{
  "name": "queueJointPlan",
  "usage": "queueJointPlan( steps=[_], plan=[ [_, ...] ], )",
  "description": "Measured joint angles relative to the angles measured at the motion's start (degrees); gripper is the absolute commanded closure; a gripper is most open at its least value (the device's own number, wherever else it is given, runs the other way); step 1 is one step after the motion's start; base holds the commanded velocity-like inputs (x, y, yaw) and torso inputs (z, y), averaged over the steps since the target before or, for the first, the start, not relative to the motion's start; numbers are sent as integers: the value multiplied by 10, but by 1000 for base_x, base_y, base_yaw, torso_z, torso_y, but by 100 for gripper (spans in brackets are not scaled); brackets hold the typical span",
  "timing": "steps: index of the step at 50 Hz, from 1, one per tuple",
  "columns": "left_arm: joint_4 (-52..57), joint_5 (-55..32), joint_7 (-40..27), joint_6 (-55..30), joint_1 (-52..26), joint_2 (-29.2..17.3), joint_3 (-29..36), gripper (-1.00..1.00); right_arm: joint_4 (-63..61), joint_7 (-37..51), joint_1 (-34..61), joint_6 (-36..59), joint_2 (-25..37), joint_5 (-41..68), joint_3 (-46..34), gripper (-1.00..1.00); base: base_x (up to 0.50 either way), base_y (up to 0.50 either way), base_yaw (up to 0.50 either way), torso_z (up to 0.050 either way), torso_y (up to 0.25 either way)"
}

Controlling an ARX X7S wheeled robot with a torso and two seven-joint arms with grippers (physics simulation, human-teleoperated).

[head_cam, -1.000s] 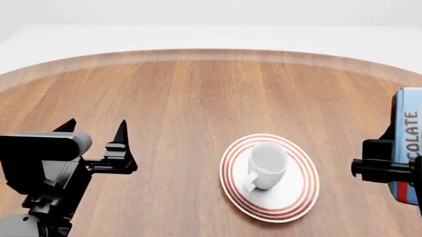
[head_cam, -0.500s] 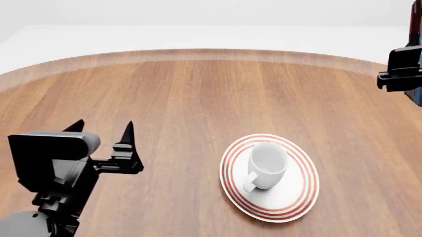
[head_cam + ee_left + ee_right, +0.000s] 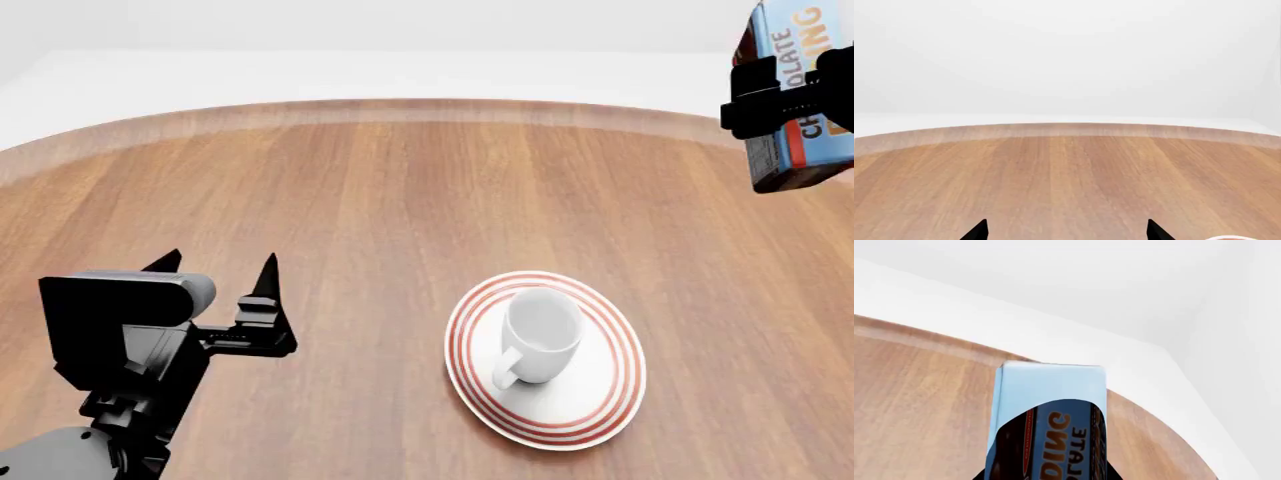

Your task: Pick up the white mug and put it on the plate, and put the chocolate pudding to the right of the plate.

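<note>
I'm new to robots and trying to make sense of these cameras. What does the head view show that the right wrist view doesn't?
Only the head view shows the mug standing on the plate, the open, empty left gripper, and the right gripper holding the pudding up in the air. Only the right wrist view shows the pudding's plain light blue end close up. Both show the pudding carton, the wooden table and the white surroundings.

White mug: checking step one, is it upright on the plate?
Yes. The white mug stands upright, mouth up, on the plate.
</note>
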Motion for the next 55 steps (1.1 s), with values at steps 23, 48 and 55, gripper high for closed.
queueJointPlan(
  steps=[23,48,55],
  plan=[
    [-11,-1,7,-4,4,10,1,-100,174,-130,-11,140,-72,72,-15,100,0,0,0,0,0],
    [-17,1,9,1,13,13,0,-100,166,-121,-82,108,-2,160,29,100,0,0,0,0,0],
    [-18,2,9,1,15,15,0,-100,161,-126,-100,112,-1,146,16,100,0,0,0,0,0]
  ],
)
